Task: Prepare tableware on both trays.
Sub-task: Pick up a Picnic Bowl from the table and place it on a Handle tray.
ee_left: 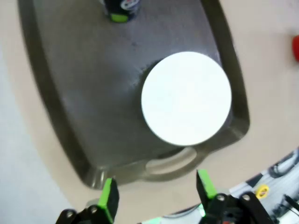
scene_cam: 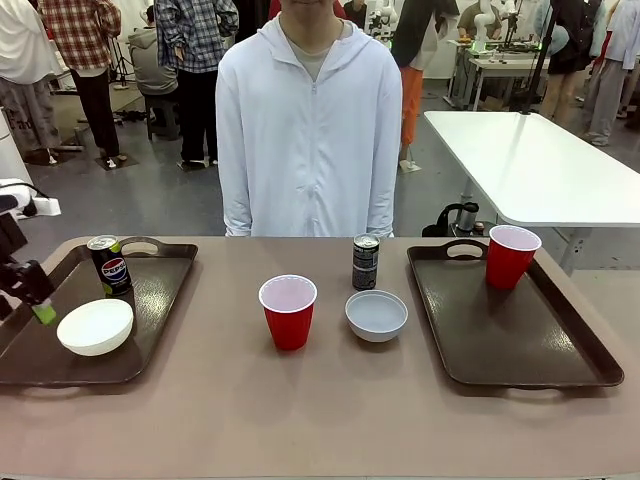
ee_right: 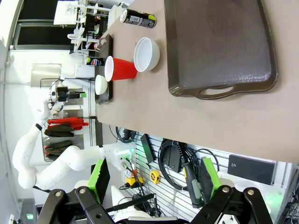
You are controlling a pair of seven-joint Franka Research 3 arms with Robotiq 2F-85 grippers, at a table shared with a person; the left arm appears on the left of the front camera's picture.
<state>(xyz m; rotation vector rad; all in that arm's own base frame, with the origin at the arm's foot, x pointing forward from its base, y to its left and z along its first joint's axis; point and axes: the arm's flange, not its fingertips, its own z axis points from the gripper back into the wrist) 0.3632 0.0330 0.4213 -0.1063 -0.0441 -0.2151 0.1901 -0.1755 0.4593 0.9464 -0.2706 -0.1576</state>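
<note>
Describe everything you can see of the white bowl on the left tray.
The white bowl is small, round and plain, with a smooth, slightly glossy surface that looks like plastic or ceramic. It stands upright, and nothing shows inside it. It rests on the floor of the left tray, toward the near end by the cut-out handle. The Pepsi can stands behind it on the same tray, apart from it. The left tool hangs open close by, not touching the bowl.

left tray (scene_cam: 160, 300): dark brown plastic, dull sheen
middle red cup (scene_cam: 288, 325): smooth plastic, slight gloss
middle white bowl (scene_cam: 376, 316): smooth, soft sheen
Pepsi can (scene_cam: 111, 266): printed metal, shiny
tabletop (scene_cam: 320, 415): matt, smooth
</note>
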